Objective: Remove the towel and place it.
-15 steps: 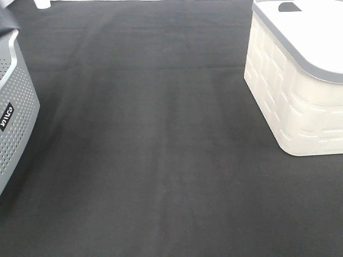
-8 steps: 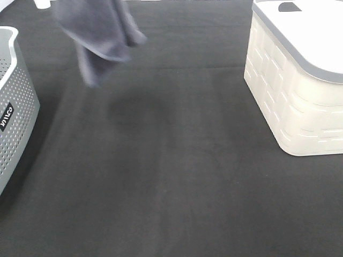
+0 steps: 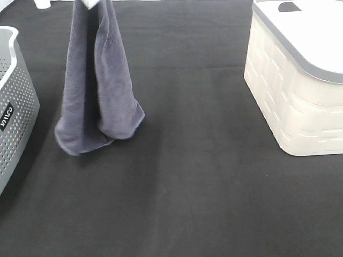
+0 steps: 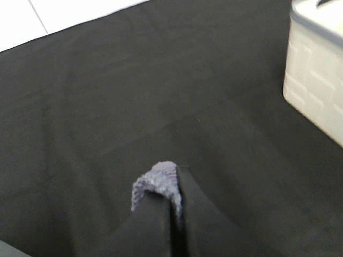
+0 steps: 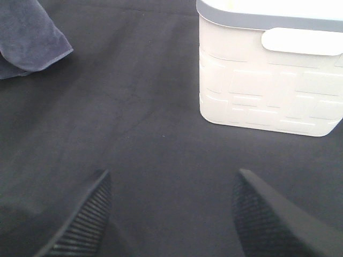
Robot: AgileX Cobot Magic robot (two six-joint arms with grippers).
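Note:
The grey-purple towel (image 3: 96, 85) hangs in long folds from the top edge of the high view, left of centre. Its lower end is close to the black cloth, and I cannot tell whether it touches. My left gripper (image 4: 172, 206) is shut on a tuft of the towel (image 4: 158, 179), which sticks out between the dark fingertips. The gripper itself is out of the high view. My right gripper (image 5: 171, 214) is open and empty, well above the black cloth. A corner of the towel (image 5: 29, 35) shows far off in its view.
A grey perforated basket (image 3: 13, 115) stands at the left edge. A white lidded basket (image 3: 297, 85) stands at the right; it also shows in the right wrist view (image 5: 268, 69) and the left wrist view (image 4: 316, 75). Black cloth (image 3: 187, 187) covers the table.
The towel was barely in view at first. It swung in at the top left, bunched and high, and now hangs straight down, much lower.

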